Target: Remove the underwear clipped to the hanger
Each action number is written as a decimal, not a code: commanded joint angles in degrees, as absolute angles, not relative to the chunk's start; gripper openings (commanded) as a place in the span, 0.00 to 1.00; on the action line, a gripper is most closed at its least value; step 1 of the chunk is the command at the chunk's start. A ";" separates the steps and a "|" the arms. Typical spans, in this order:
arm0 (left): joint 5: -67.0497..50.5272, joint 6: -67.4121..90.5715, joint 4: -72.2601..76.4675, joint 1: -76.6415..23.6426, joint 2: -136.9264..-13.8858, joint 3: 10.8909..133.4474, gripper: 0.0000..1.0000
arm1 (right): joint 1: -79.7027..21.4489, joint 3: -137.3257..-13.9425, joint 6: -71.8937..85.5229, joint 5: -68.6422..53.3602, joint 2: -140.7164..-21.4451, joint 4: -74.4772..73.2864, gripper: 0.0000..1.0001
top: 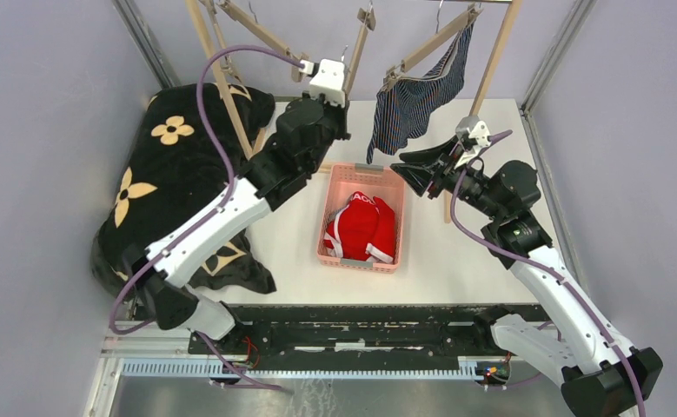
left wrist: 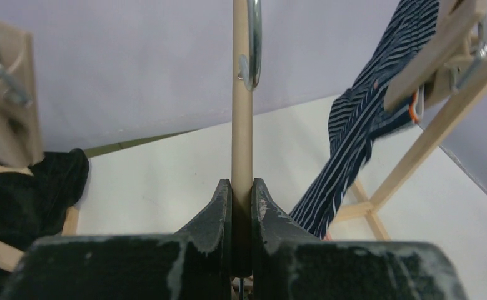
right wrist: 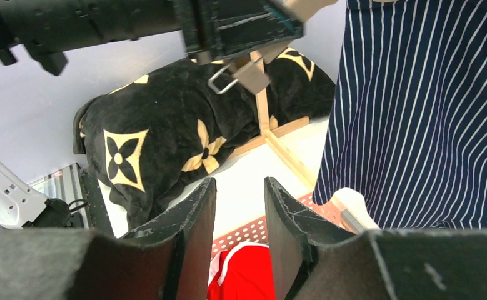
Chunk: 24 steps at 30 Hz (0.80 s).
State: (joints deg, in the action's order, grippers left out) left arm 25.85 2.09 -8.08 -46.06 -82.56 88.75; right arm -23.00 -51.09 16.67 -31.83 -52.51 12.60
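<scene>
Robot lab cell, plain lilac walls (top: 39, 130), metal frame (top: 142, 43), white table (top: 465, 252)

White table (top: 439, 252): pink basket (top: 365, 169) centre, black flowered blanket (top: 178, 174) left, wooden rack (top: 494, 56) standing behind.

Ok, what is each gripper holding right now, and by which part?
The left gripper is shut on a wooden hanger, gripping its bar below the metal hook. The right gripper is open, holding nothing.
</scene>
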 commanded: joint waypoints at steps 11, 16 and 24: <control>27.78 -1.96 0.78 -41.61 -98.39 111.83 0.03 | -23.36 -48.67 16.51 -30.05 -52.82 15.25 0.41; 26.87 -1.75 0.04 -39.46 -100.10 115.09 0.03 | -23.33 -48.54 16.59 -30.14 -54.19 16.08 0.41; 25.29 -0.92 0.17 -37.46 -100.84 116.96 0.03 | -23.38 -48.63 17.04 -30.93 -55.74 17.11 0.41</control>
State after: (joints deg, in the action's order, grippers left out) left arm 26.85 -1.08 -2.94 -38.28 -100.60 113.27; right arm -23.16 -48.51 16.53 -30.96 -55.68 13.50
